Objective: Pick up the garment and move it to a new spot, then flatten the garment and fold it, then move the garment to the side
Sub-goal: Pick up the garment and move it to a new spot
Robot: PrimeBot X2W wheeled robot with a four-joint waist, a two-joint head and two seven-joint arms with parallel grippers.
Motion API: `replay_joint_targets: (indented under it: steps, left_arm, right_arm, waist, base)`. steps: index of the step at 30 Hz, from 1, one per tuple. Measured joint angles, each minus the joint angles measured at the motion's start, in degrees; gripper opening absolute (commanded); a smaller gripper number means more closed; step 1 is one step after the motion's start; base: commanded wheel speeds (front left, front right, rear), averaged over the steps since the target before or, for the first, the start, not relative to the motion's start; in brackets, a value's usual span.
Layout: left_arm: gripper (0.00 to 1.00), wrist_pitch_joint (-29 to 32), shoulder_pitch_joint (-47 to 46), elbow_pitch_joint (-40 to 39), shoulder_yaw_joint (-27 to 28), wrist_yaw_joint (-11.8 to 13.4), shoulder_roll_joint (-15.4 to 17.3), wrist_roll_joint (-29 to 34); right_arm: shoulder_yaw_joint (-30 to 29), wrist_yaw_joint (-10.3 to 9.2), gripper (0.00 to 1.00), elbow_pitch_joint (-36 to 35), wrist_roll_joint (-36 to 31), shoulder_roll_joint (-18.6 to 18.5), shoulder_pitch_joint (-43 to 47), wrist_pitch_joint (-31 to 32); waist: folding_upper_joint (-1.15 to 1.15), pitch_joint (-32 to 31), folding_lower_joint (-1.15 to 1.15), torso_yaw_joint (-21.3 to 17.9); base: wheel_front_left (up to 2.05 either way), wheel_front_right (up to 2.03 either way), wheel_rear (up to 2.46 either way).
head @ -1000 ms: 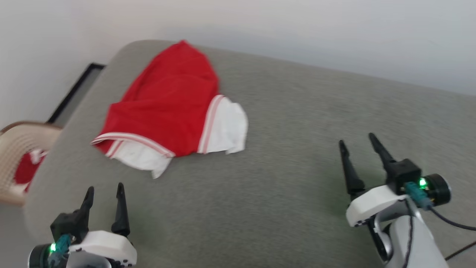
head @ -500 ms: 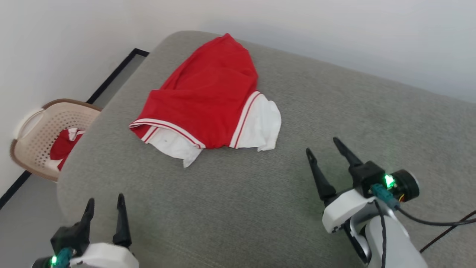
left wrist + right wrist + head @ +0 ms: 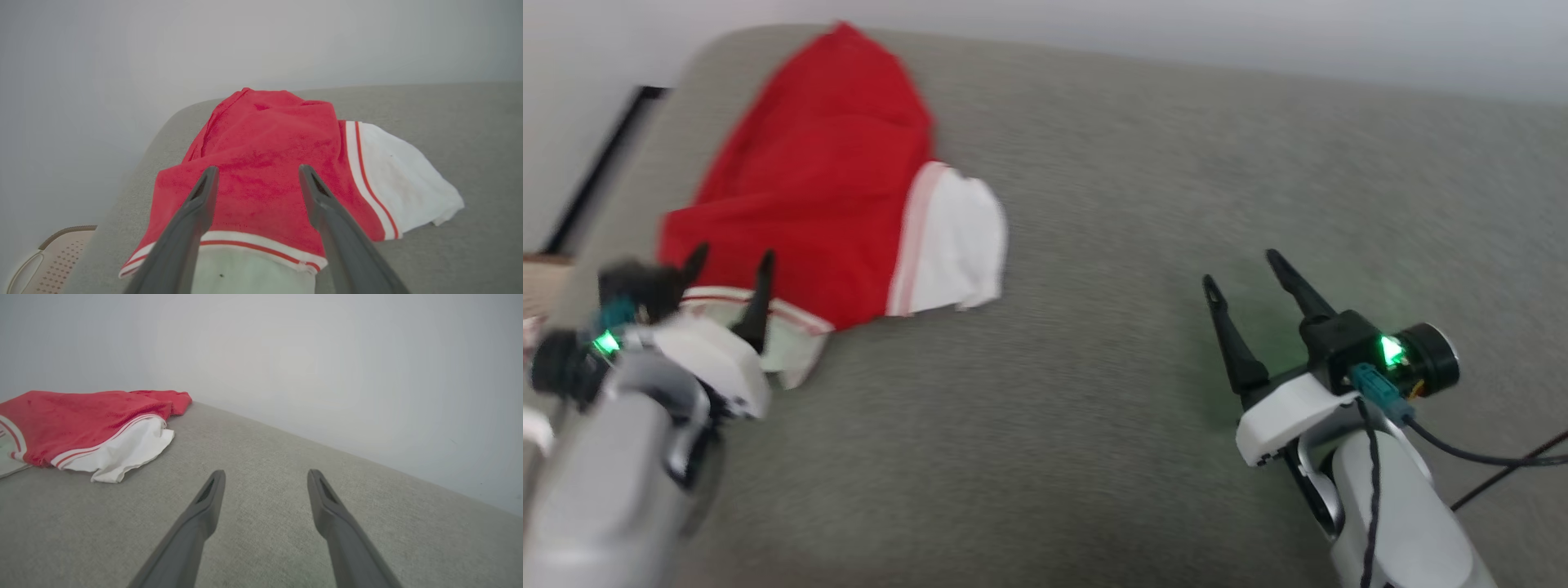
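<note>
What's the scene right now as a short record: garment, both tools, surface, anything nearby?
garment: red with white sleeves, crumpled, lying at the far left end of the grey cushion
left tool: open, over the garment's near striped edge; contact unclear
right tool: open, empty, over bare cushion, apart from the garment
basket: beige, perforated, beside the cushion's left end
task state: garment not yet picked up

One garment (image 3: 809,188) on the cushion, two tools (image 3: 732,253) (image 3: 1241,268), one basket (image 3: 57,255).
</note>
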Motion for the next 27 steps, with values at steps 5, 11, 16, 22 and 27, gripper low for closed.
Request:
replay_joint_targets:
  steps: [5, 11, 16, 22, 27]
  left_arm:
    - [1.0, 13.82, -6.7, 4.66, -12.28, -0.01, 10.38, -12.59]
    - [1.0, 25.99, -11.5, 7.97, -17.91, 0.0, 19.47, -26.26]
    - [1.0, 32.04, -13.52, 8.73, -20.94, 0.0, 23.12, -33.68]
    - [0.0, 31.22, -14.21, 6.67, -25.39, 0.36, 26.32, -37.56]
    - [0.0, 26.65, -14.49, 5.57, -29.2, 0.42, 25.82, -37.63]
  right_arm:
    - [0.55, 0.01, 1.0, -1.56, 1.67, 0.08, -1.62, 0.0]
    - [0.81, 0.01, 1.0, -3.85, 3.21, 0.08, -2.99, 0.0]
    - [0.23, 0.0, 1.0, -4.78, 3.5, 0.05, -3.3, 0.0]
    - [0.05, 0.0, 1.0, -4.88, 4.15, 0.08, -3.72, 0.01]
    - [0.13, 0.01, 1.0, -4.71, 4.55, 0.09, -3.76, 0.01]
  waist:
    - [0.0, 3.27, 0.0, -5.81]
    - [0.0, 7.87, 0.0, -11.85]
    - [0.0, 11.34, 0.0, -15.63]
    - [0.01, 12.9, 0.0, -18.11]
    - [0.0, 11.25, 0.0, -17.86]
  base:
    - [0.0, 0.0, 0.0]
    - [0.0, 0.0, 0.0]
    - [0.0, 0.0, 0.0]
    - [0.0, 0.0, 0.0]
    - [0.0, 0.0, 0.0]
